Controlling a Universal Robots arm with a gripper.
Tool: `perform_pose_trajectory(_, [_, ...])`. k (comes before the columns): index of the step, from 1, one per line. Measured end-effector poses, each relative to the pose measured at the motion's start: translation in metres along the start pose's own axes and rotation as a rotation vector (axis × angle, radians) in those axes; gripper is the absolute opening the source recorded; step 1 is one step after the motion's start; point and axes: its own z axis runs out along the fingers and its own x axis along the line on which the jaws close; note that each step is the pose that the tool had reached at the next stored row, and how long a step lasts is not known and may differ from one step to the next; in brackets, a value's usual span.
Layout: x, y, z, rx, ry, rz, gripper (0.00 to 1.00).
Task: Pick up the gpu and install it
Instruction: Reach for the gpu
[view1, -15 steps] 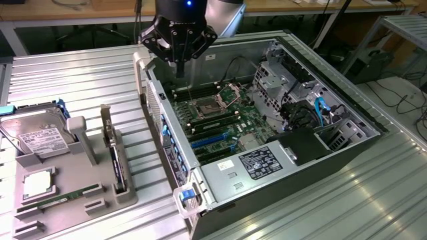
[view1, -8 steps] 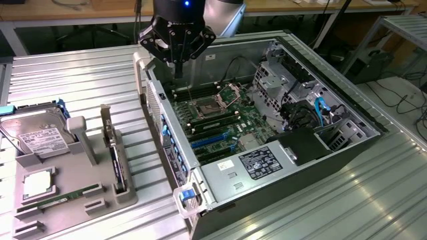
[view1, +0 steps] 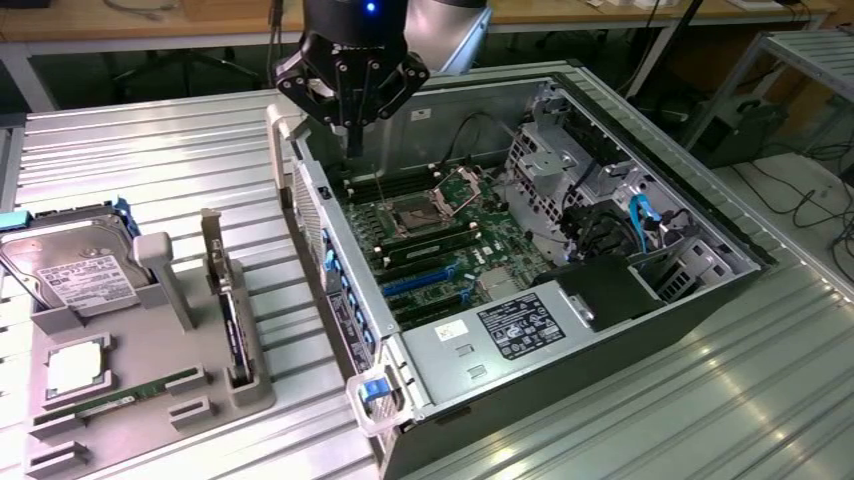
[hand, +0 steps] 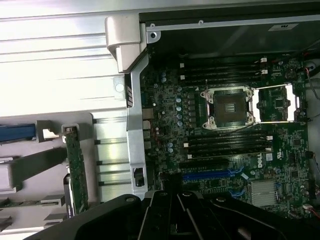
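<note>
While the gpu (view1: 235, 325) stands untouched in the tray (view1: 150, 345) beside the case (view1: 601, 400), the gripper (view1: 354, 138) hovers above the motherboard (view1: 461, 245), fingers closed on nothing; pickup and install are both not yet done.

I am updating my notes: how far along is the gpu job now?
Nothing looks done: the gpu stands in its holder. In hand: nothing; the gripper hangs over the case, fingers shut and empty. Left: pickup and install.

Gpu (hand: 76, 170) green; motherboard (view1: 494, 240) dark green with blue slots (view1: 424, 280); tray (view1: 174, 345) grey
</note>
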Motion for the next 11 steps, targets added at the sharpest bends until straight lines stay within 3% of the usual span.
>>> perform_pose_trajectory(11, [0.0044, -0.0013, -0.0002, 0.0, 0.0, 0.0, 0.11])
